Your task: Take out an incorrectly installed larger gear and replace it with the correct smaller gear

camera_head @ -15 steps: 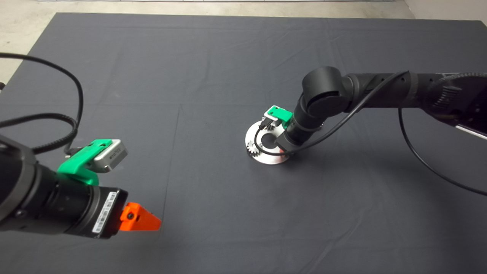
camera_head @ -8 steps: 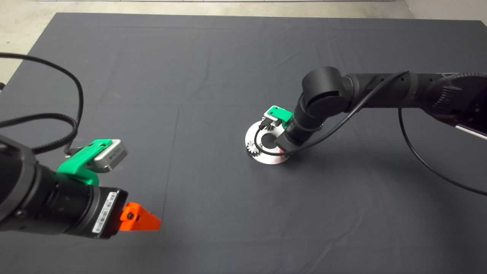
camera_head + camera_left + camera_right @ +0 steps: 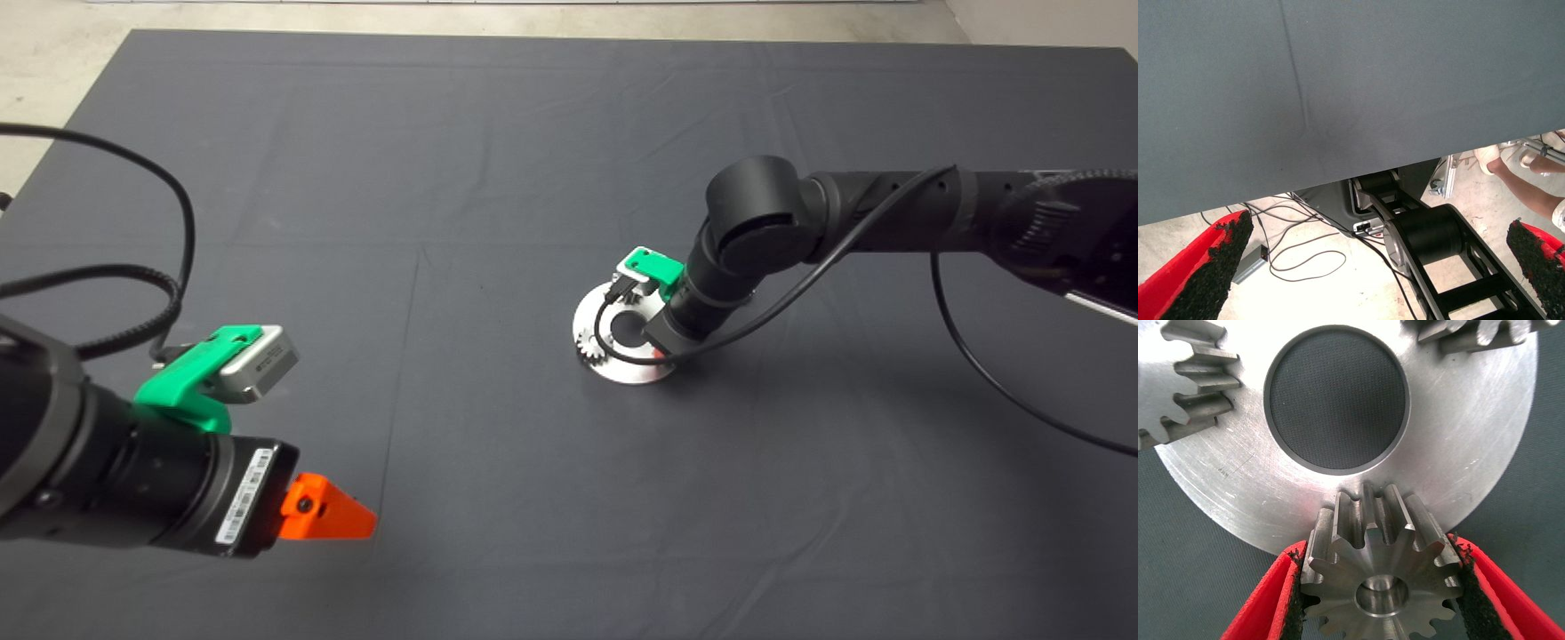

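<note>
The larger gear (image 3: pixel 1378 570), a steel piece with long teeth and a centre hole, sits on the edge of a round silver plate (image 3: pixel 1471 447), on the side of the plate's big central opening nearest the right wrist camera. The right gripper (image 3: pixel 1379 587) is clamped on it: a black-padded red finger (image 3: pixel 1288 587) presses the teeth on one flank and its twin presses the opposite flank, so the gear fills the gap between them. Two brighter small gears stand elsewhere on the same plate, one (image 3: pixel 1188 383) beside the opening and another (image 3: pixel 1471 333) at the far rim, both cut off by the picture's edge. Through the opening the dark mat (image 3: pixel 1335 400) shows.

From above, the plate (image 3: pixel 587 311) lies a little right of the mat's middle on the worktop, with the right arm (image 3: pixel 765 222) bent steeply down over it (its wrist hides the grasp from that camera). One small gear (image 3: pixel 590 344) peeks out on the plate's left side.

The left gripper (image 3: pixel 324 511) waits at the lower left edge, well apart from the plate. Its fingers (image 3: pixel 1205 267) are spread wide on nothing, and beyond the mat's edge its wrist view shows floor, loose cables (image 3: pixel 1298 257) and a person's shoe (image 3: pixel 1488 157).
</note>
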`<state>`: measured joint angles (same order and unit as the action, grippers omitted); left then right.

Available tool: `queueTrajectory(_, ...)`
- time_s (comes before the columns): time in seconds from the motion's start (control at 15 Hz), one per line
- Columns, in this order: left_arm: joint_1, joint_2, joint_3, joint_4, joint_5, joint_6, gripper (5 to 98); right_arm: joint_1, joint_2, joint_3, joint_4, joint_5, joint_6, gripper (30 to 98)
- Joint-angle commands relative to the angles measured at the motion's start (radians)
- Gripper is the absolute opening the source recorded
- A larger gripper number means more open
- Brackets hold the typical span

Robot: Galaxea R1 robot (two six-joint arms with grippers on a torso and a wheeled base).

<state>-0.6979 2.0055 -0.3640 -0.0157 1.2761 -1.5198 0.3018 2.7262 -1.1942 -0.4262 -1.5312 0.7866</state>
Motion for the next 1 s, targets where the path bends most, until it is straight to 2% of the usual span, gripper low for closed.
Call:
queueTrajectory(0.0,-0.003,-0.001,0.013,-0.018,0.002,-0.003,98.1,0.070,-0.008,0.036,-0.008,-0.082,0.005,50.0)
queueTrajectory(0.47,-0.003,-0.003,0.013,-0.018,0.002,-0.002,98.1,0.100,-0.016,0.074,0.012,-0.083,0.010,50.3)
queueTrajectory(0.67,-0.002,-0.001,0.013,-0.018,0.002,-0.002,98.1,0.128,-0.047,0.116,0.036,-0.083,0.013,50.2)
queueTrajectory(0.93,0.001,-0.001,0.014,-0.018,0.002,-0.002,98.1,0.132,-0.102,0.139,0.038,-0.083,0.014,50.1)
